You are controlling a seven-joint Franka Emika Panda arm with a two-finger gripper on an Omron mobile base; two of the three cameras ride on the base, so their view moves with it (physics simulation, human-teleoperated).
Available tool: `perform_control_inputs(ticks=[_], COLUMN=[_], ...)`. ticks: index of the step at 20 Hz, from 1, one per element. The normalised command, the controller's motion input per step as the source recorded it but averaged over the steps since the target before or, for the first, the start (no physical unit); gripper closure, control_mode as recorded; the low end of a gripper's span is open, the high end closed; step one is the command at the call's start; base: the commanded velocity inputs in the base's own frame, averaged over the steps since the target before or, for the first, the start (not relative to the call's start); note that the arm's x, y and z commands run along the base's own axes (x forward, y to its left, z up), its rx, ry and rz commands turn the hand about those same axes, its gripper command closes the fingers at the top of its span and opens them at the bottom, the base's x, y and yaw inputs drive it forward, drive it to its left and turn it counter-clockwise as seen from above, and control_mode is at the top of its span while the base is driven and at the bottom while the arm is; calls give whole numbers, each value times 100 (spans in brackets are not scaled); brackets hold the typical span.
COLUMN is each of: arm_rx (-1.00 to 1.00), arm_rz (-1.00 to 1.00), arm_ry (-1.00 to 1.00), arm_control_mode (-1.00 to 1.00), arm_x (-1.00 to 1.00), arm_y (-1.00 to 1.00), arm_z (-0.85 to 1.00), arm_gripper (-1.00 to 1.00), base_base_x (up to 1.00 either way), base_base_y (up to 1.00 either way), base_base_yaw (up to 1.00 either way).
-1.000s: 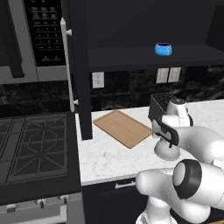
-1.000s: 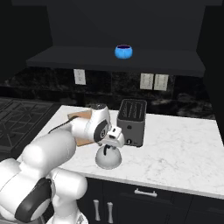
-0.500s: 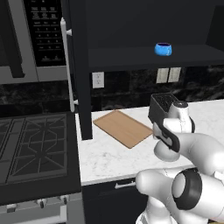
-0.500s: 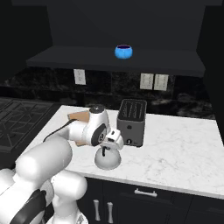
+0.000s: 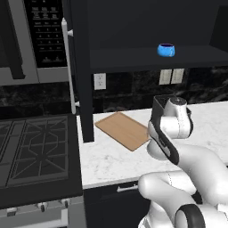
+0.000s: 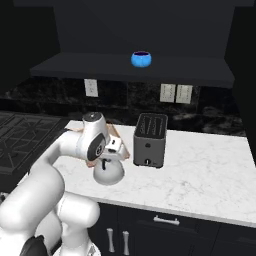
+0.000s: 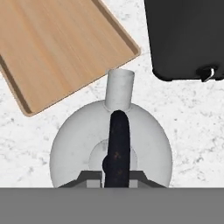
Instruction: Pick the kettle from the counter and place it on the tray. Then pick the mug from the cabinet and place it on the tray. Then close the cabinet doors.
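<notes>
Directly above kettle (image 7: 110, 148): gripper (image 7: 114, 175) straddling dark handle, grip unconfirmed. Lift straight, carry left onto tray (image 7: 57, 48), keeping spout clear of toaster (image 6: 149, 140).

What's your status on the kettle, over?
Claw down on kettle handle, grip unconfirmed. Kettle not yet on tray. Toaster close on one side. Mug on cabinet shelf.
</notes>
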Motion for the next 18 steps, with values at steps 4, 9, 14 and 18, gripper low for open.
perform_control_inputs(ticks=[4,9,14,18], arm_rx=[0,0,0,0], arm_rz=[18,17,16,10], arm_ry=[-20,-27,-7,-6], arm_control_mode=[-100,-100,-100,-100], arm_x=[56,73,80,80], arm_y=[57,51,38,37], arm_z=[25,15,18,7], arm_gripper=[100,100,100,100], base_base_x=[0,0,0,0], base_base_y=[0,0,0,0], base_base_yaw=[0,0,0,0])
